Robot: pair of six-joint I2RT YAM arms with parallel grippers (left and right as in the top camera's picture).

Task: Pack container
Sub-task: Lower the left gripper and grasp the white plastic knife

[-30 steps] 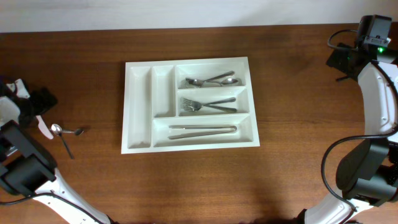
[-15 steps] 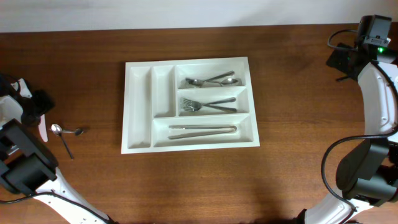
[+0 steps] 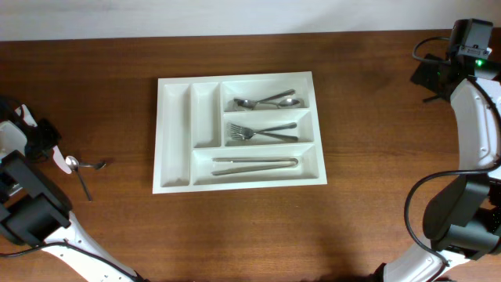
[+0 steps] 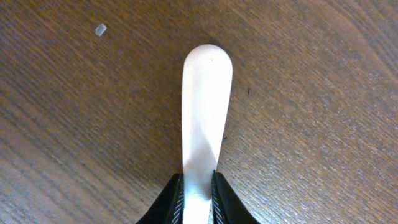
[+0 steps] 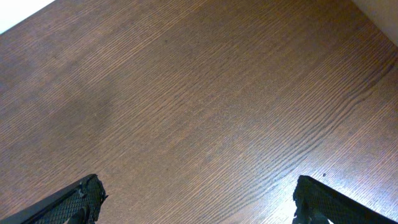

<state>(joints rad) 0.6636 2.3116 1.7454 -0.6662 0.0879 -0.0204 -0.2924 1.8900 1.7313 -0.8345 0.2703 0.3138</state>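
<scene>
The table is dark brown wood with a fine, wavy grain, and a pale strip of wall runs behind its far edge. The container, a white tray, lies flat at the table's middle with spoons, forks and longer steel pieces in its three long compartments. Near the left edge two small spoons lie on the wood, and beside them the left gripper is pinched narrow on a flat white rounded strip. A pale speck sits close by. Towards the far right corner the right gripper is spread wide over bare wood.
</scene>
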